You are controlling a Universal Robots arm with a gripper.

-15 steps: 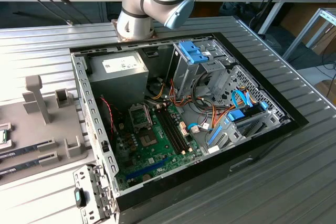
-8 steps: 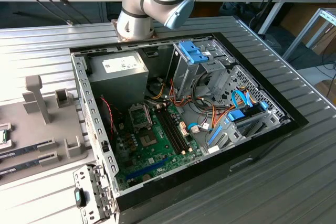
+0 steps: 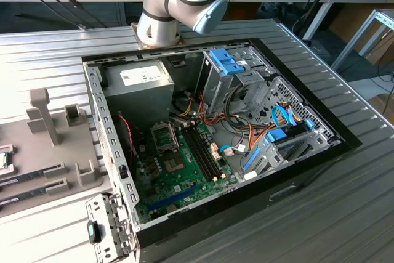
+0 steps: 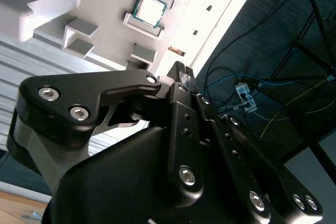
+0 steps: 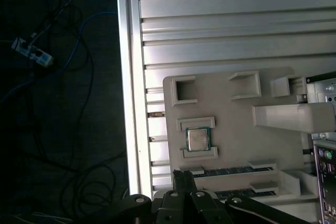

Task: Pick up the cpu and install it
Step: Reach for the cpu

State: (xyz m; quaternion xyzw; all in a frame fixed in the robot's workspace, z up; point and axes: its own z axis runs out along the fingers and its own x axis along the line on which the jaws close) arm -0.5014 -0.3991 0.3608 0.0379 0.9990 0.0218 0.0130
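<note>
The cpu [image 5: 198, 139], a small silver square with a green rim, lies flat in a recess of the grey holder tray [image 5: 231, 114] in both wrist views, also cpu [image 4: 150, 8]. My gripper [image 5: 182, 176] hangs above the tray, apart from the chip, with its black fingertips pressed together and nothing between them; gripper [image 4: 182, 72] points toward the tray. In the exterior view the cpu [image 3: 5, 159] sits at the far left edge. The silver socket [image 3: 165, 137] lies on the green motherboard inside the open computer case [image 3: 308, 152].
Two memory sticks [image 3: 34, 180] rest in tray slots beside the chip. An upright grey post [image 3: 43, 115] rises from the tray. A grey power-supply box [image 3: 138, 87], blue drive brackets [image 3: 225, 61] and cables fill the case. The table edge [image 5: 128, 103] runs close to the tray.
</note>
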